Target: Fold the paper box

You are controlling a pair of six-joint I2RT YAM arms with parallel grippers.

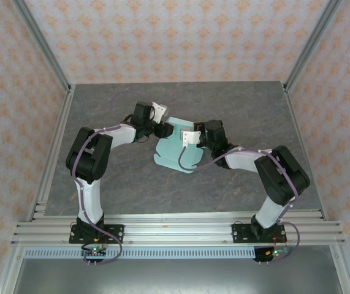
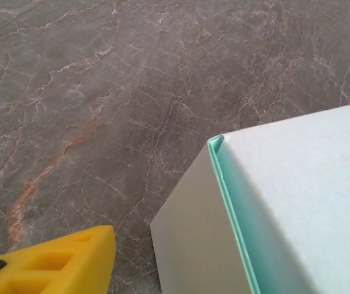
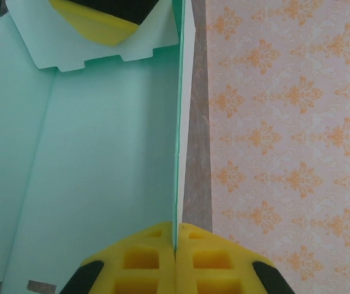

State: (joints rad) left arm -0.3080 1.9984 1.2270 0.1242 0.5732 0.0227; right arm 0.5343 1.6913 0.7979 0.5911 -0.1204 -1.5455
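On the grey marble table, I'm holding the paper box.
My right gripper is pinching its upright wall; whether my left gripper is gripping, I cannot tell.

The paper box is pale mint-blue with a whiter outer face, the table is grey stone-patterned with pale and rust veins, the walls are cream with a repeating orange damask motif, and the right gripper fingers are yellow and black.
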